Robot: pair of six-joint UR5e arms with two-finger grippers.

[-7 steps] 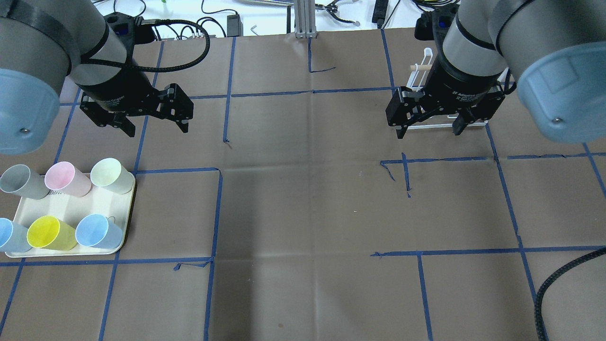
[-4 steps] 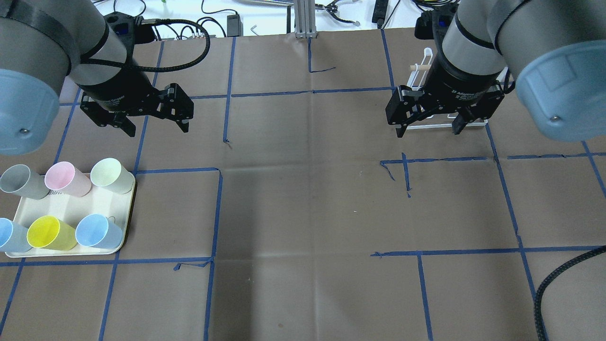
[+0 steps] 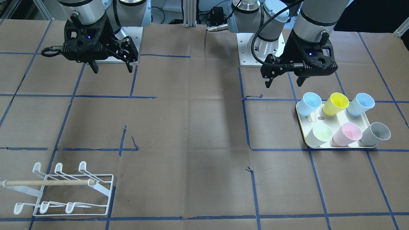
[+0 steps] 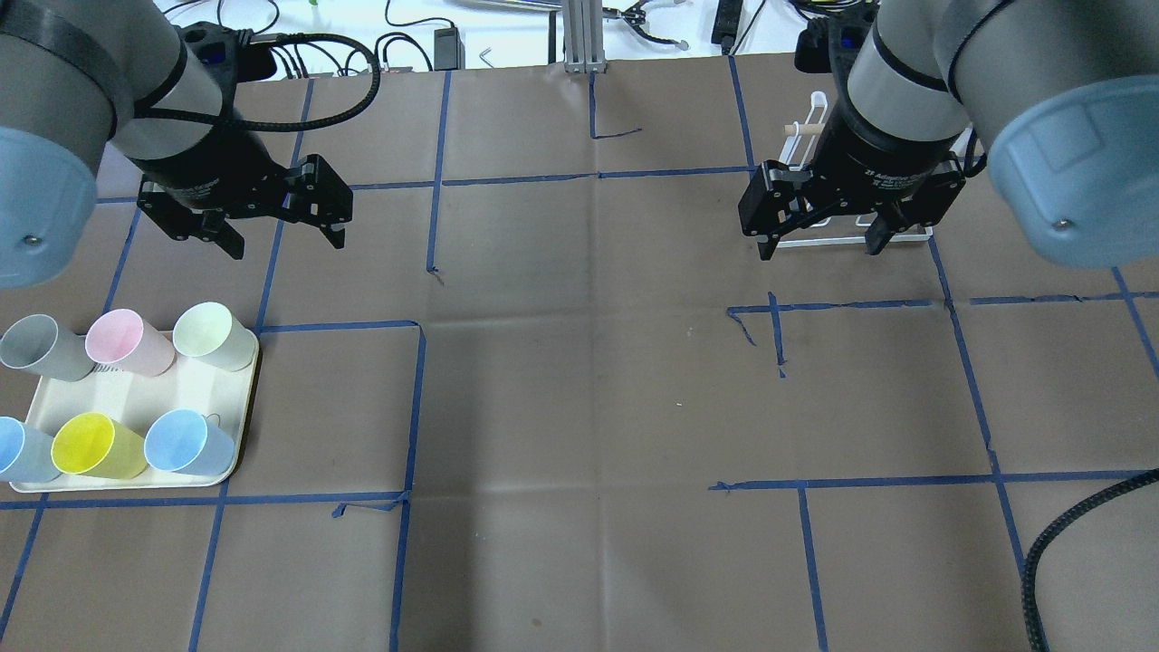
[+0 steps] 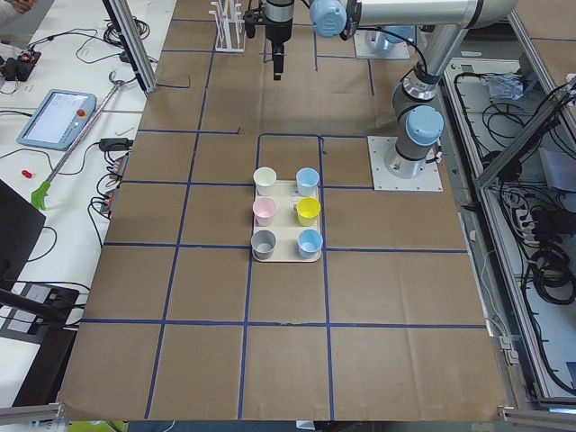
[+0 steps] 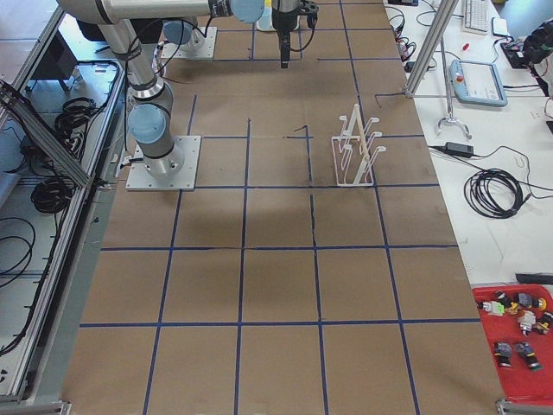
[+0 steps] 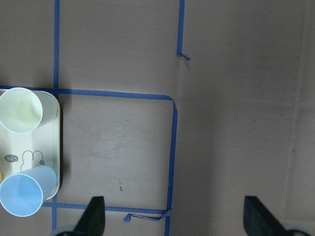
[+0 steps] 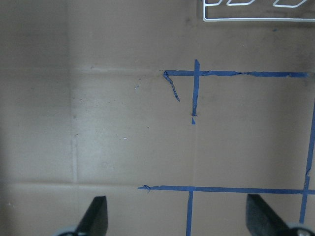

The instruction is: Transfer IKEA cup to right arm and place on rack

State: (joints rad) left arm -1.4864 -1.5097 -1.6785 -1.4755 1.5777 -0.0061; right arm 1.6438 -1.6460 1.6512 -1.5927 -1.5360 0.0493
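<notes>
Several pastel cups stand upright on a cream tray (image 4: pixel 136 394) at the table's left: pale green (image 4: pixel 206 330), pink (image 4: pixel 122 340), grey (image 4: pixel 36 346), yellow (image 4: pixel 90 444) and two blue ones (image 4: pixel 186 442). My left gripper (image 4: pixel 285 243) hangs open and holds nothing, beyond the tray's far right corner. In its wrist view the green cup (image 7: pixel 20 109) and a blue cup (image 7: pixel 20 194) sit at the left edge. My right gripper (image 4: pixel 819 249) is open with nothing in it, just in front of the white wire rack (image 4: pixel 801 129). The rack (image 3: pixel 48 183) carries no cups.
Brown paper with a blue tape grid (image 4: pixel 421 398) covers the table. Cables and small tools lie past the far edge (image 4: pixel 435 41). A black cable (image 4: pixel 1068 525) enters at the lower right. A red bin of parts (image 6: pixel 518 337) sits on a side bench.
My left gripper has shifted a little to the left and farther from the camera, staying open. The right gripper has barely moved.
</notes>
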